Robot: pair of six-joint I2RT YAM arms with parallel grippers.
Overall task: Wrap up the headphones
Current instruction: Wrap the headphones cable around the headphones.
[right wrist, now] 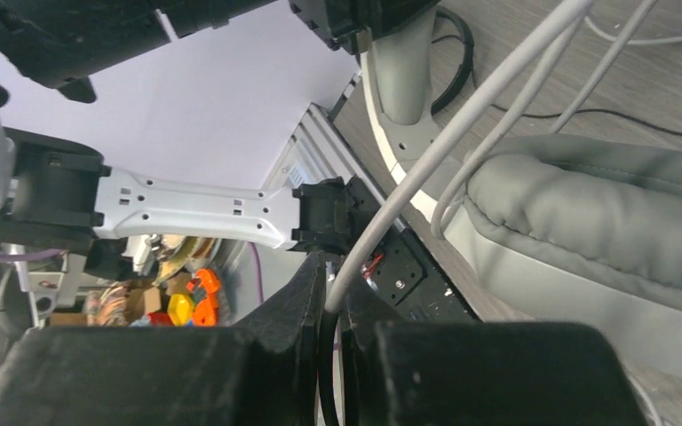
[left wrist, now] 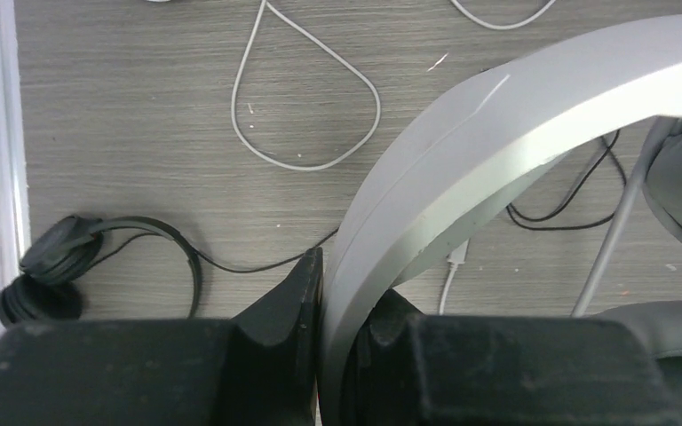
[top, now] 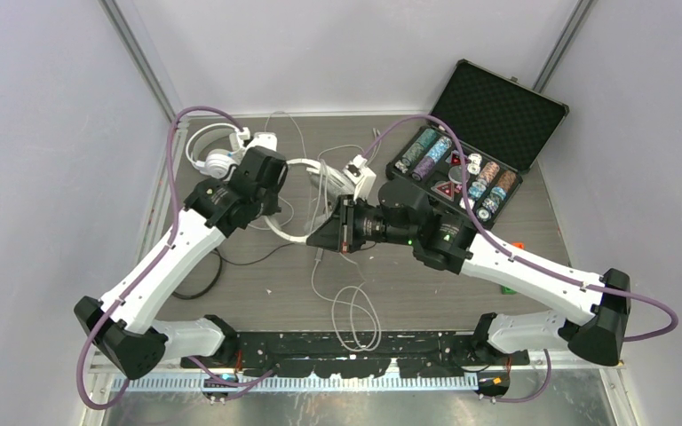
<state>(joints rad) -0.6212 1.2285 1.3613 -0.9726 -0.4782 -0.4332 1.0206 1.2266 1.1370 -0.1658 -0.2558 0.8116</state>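
My left gripper [top: 266, 191] is shut on the white headband [left wrist: 497, 133] of a white headset [top: 295, 236], held well above the table; the gripper [left wrist: 337, 293] clamps the band from both sides. My right gripper [top: 321, 236] is shut on that headset's thin white cable [right wrist: 462, 133], pinched where the gripper [right wrist: 333, 297] closes, beside a grey padded cup [right wrist: 586, 213]. The loose cable loops [top: 355, 315] trail toward the near edge. A second white headset [top: 218, 153] lies at the back left. The small black headset [left wrist: 49, 266] with its black cable lies by the left edge.
An open black foam-lined case of coloured poker chips [top: 471, 169] stands at the back right. More white cable loops [left wrist: 306, 98] lie on the grey wood table [top: 257, 293]. Walls close in on the left, back and right.
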